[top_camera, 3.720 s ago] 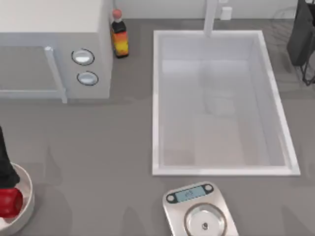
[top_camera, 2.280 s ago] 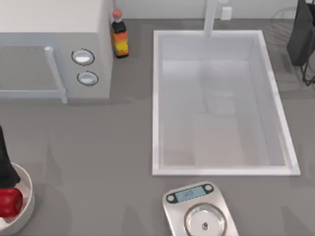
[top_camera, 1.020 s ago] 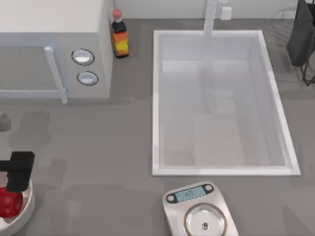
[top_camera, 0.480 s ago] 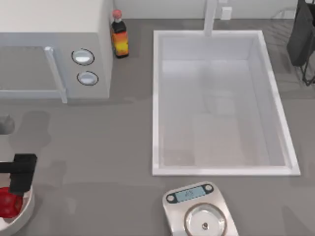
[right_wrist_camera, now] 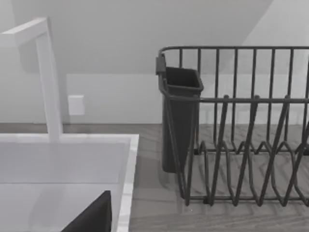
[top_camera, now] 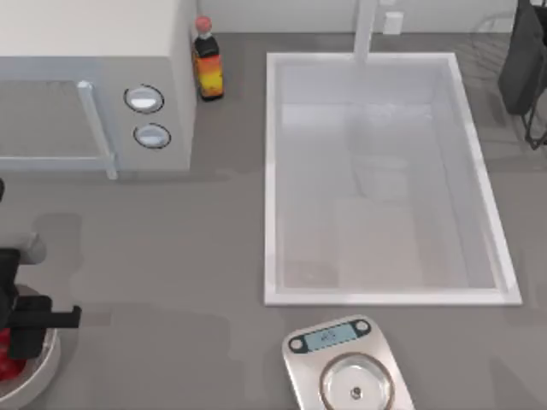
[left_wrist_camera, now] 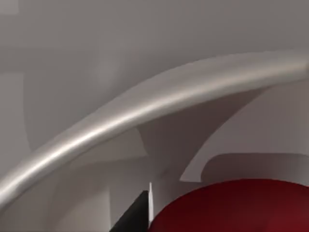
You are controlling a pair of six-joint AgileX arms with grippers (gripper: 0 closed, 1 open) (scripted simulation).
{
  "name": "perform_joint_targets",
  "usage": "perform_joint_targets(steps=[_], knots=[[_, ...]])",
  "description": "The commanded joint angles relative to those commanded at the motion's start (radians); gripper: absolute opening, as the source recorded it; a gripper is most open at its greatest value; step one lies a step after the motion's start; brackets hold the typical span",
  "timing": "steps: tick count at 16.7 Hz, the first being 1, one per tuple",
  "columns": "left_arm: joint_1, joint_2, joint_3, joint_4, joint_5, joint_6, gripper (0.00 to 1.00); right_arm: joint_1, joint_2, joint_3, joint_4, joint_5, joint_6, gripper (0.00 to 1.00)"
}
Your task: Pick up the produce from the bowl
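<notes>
The white bowl (top_camera: 47,363) sits at the table's front left corner, cut off by the top view's edge. The red produce (top_camera: 7,365) lies inside it, mostly covered by my left gripper (top_camera: 23,335), which hangs directly over the bowl. In the left wrist view the bowl's thick rim (left_wrist_camera: 145,108) curves across. The glossy red produce (left_wrist_camera: 231,208) lies just below it, with one dark finger (left_wrist_camera: 133,220) right beside it. The left gripper looks open around the produce. A dark part of my right gripper (right_wrist_camera: 91,217) shows above the sink's corner.
A microwave (top_camera: 94,85) stands at the back left with a red-capped sauce bottle (top_camera: 206,60) beside it. The sink (top_camera: 385,179) takes up the middle right and a silver scale (top_camera: 346,371) sits in front of it. A black dish rack (right_wrist_camera: 241,125) stands at the far right.
My left gripper has come forward and down over the bowl and now hides most of the produce. Nothing else has moved.
</notes>
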Motion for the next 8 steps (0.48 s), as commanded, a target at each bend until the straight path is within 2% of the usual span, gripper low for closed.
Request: perform_joint_targets(steps=[3, 7, 8], knots=[[0.0, 0.04, -0.043, 0.064, 0.0, 0.001, 1.0, 0.0, 0.0, 0.0, 0.0, 0.0, 0.0, 1.0], [0.0, 0.041, -0.044, 0.066, 0.0, 0.001, 1.0, 0.0, 0.0, 0.0, 0.0, 0.0, 0.0, 1.0], [0.0, 0.041, -0.044, 0.066, 0.0, 0.001, 0.92, 0.0, 0.0, 0.0, 0.0, 0.0, 0.0, 1.0]])
